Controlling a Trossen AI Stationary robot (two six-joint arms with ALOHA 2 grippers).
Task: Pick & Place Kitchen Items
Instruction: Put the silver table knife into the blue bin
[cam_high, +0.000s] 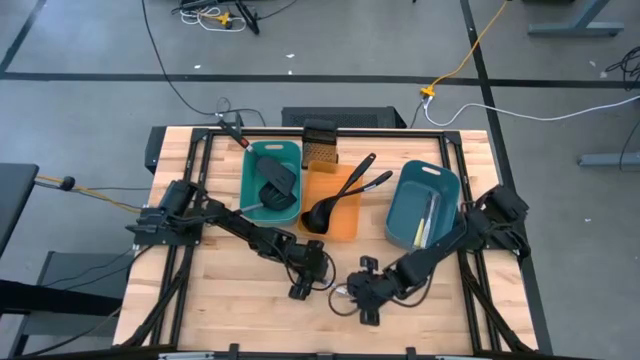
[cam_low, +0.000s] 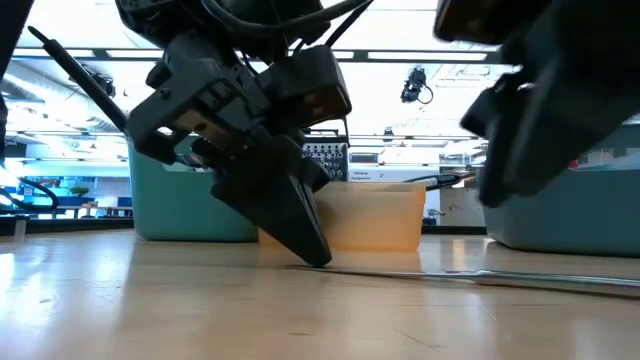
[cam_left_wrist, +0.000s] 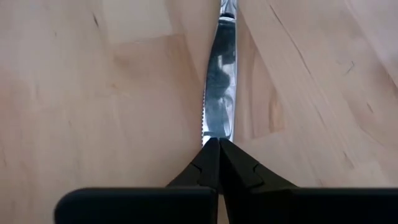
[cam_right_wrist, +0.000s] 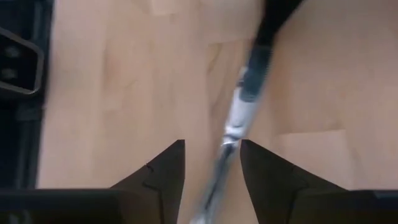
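Observation:
A silvery table knife (cam_left_wrist: 219, 81) with a serrated edge lies flat on the wooden table near its front edge, and shows in the low view (cam_low: 470, 274) as a thin line. My left gripper (cam_left_wrist: 217, 149) is shut at the blade's tip, its fingers (cam_low: 300, 225) slanting down to the table. My right gripper (cam_right_wrist: 211, 158) is open, one finger on each side of the knife's handle end (cam_right_wrist: 233, 127); I cannot tell whether it touches. Two spatulas (cam_high: 275, 180) lie in the teal tray, two black ladles (cam_high: 335, 195) in the orange tray, and cutlery (cam_high: 425, 220) in the blue tray. My left gripper pinches the tip of the knife's blade (cam_left_wrist: 217, 134) between the free ends of its two fingers. The fingers slant down from the table's left and lie along the knife. The knife lies flat on the table, and the very tip is hidden between the fingers.
The teal tray (cam_high: 250, 160), orange tray (cam_high: 345, 228) and blue tray (cam_high: 400, 200) stand in a row at the table's far half. A small dark mesh box (cam_high: 320, 140) stands behind them. Bare wood lies at the near left and near right.

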